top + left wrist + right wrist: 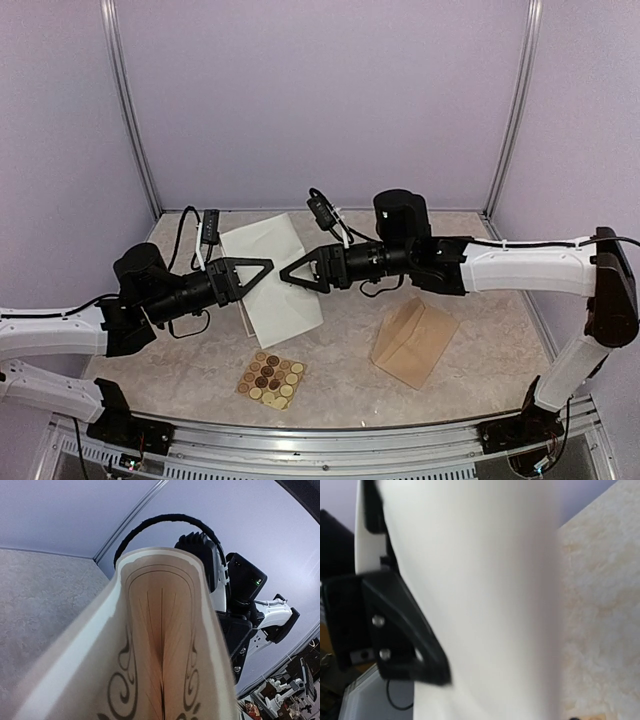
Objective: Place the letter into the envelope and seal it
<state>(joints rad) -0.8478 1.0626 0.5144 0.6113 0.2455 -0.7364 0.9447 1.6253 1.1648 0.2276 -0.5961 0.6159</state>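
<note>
Lavender-walled booth, marbled table (340,340). At centre left, the left gripper (262,267) pinches the letter (285,310), bowed as if for folding. The right gripper (290,272) faces it, its jaw state unclear. The envelope (413,342) waits lower right.

The letter's (485,595) white back fills the view, black screwed part (395,630) left, marbled table (600,620) right.

Tan sheet of round stickers (271,378) lies flat near front edge of marbled beige table (480,400). Small black device (210,224), cable attached, at back left. Lilac walls (320,100), metal corner posts (130,110).
</note>
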